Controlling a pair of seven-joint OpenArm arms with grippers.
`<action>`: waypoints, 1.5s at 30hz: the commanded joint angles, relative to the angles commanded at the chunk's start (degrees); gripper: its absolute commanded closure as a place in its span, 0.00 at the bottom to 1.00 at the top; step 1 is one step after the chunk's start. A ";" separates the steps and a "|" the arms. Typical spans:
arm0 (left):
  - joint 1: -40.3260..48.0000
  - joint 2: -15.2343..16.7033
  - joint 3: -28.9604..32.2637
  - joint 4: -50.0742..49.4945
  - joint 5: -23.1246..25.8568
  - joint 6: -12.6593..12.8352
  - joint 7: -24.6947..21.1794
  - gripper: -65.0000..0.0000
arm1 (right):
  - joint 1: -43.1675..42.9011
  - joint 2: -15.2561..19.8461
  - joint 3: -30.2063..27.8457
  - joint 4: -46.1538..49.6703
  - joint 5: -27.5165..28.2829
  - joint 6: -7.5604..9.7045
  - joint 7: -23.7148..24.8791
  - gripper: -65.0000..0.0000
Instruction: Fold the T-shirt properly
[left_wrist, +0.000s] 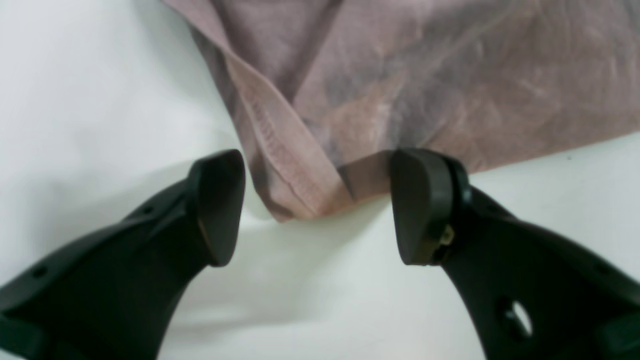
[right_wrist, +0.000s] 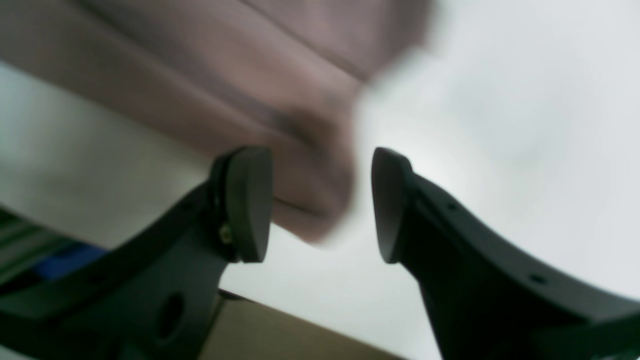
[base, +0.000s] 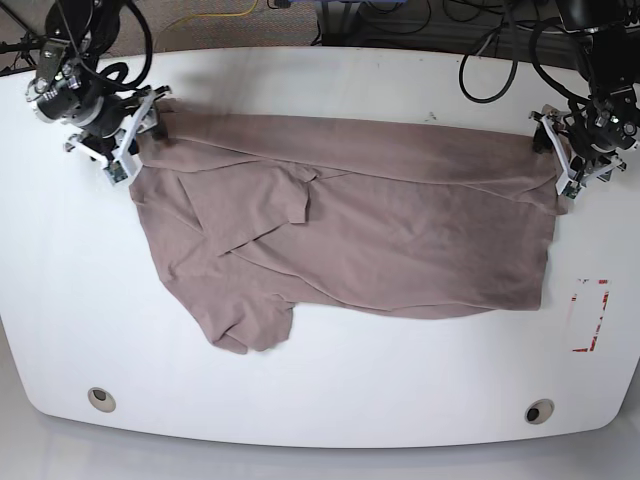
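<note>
1. I saw the soft, wrinkled taupe T-shirt (base: 350, 235) spread on the white table (base: 330, 385).
2. My left gripper (left_wrist: 317, 207) and right gripper (right_wrist: 322, 205) stood open at its far corners.
3. I judged it light and limp; the hemmed corner (left_wrist: 295, 195) offered the firmest hold.

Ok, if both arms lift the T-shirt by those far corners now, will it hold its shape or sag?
Probably sag: the T-shirt lies wrinkled and creased, so the fabric looks soft and floppy. It likely weighs little, being thin cloth. One sleeve is folded over the body, so it may swing loose when lifted. Both the left gripper and the right gripper are open at its corners.
</note>
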 joint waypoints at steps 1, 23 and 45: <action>0.00 0.00 0.00 -0.18 0.00 0.00 0.00 0.36 | 0.00 -0.53 0.00 -0.09 0.00 0.00 0.00 0.53; 0.00 0.00 0.09 -0.53 0.00 0.00 0.00 0.35 | -4.66 -3.60 -2.20 -1.49 0.09 0.00 0.70 0.53; -0.18 0.00 0.09 -0.53 0.00 0.00 0.00 0.35 | -0.53 2.90 -2.55 -15.30 0.00 0.00 3.69 0.53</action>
